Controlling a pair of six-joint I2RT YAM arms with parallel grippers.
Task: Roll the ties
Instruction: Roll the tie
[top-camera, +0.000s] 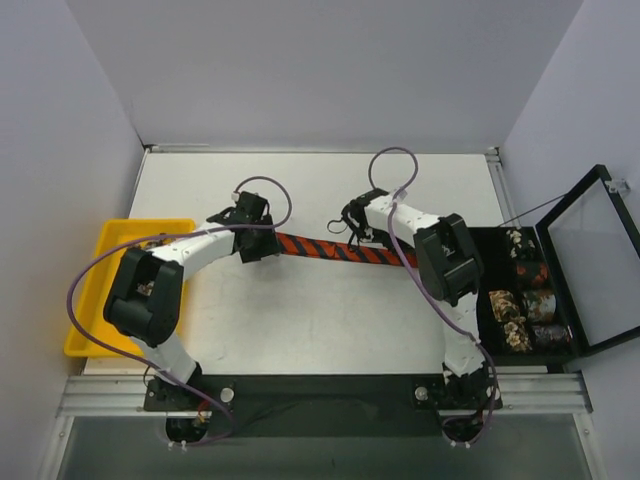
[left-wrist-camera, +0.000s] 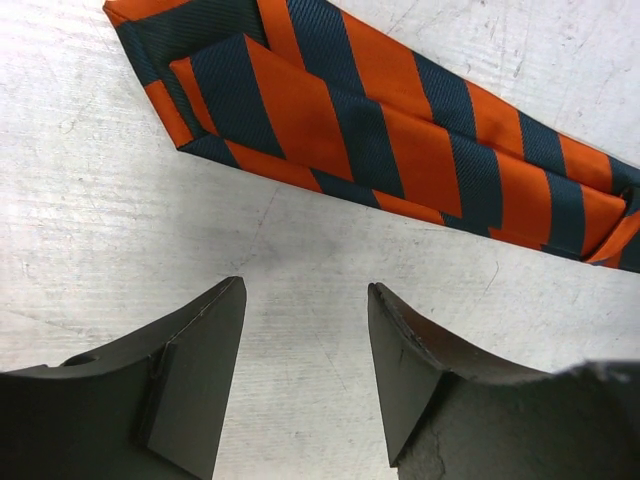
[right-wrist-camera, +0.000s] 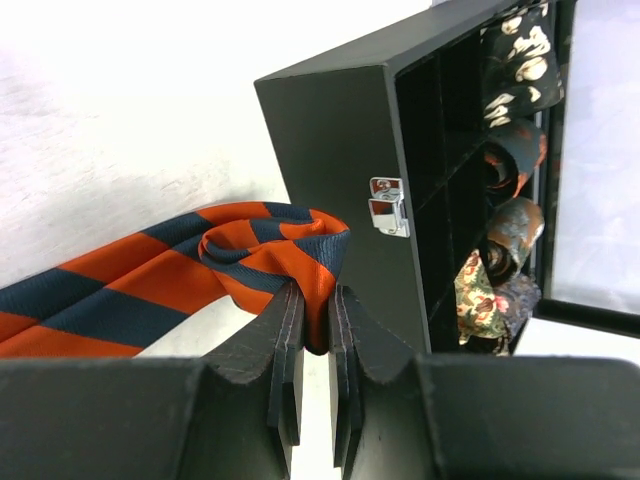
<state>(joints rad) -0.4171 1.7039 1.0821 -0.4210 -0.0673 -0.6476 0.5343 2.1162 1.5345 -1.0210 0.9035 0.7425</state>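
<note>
1 striped tie (top-camera: 320, 246), orange with dark blue diagonal bands, lies stretched flat across the middle of the white counter (top-camera: 300, 320), running left to right. Its left end is a pointed tip lying flat with a narrower layer folded on top, while its right end curls into a loose loop pinched in the closed right tool (right-wrist-camera: 315, 300), just beside a black box (right-wrist-camera: 330, 130). The rolled ties (right-wrist-camera: 512, 150), patterned in brown, cream and black, lie on their sides in that box's compartments.
</note>
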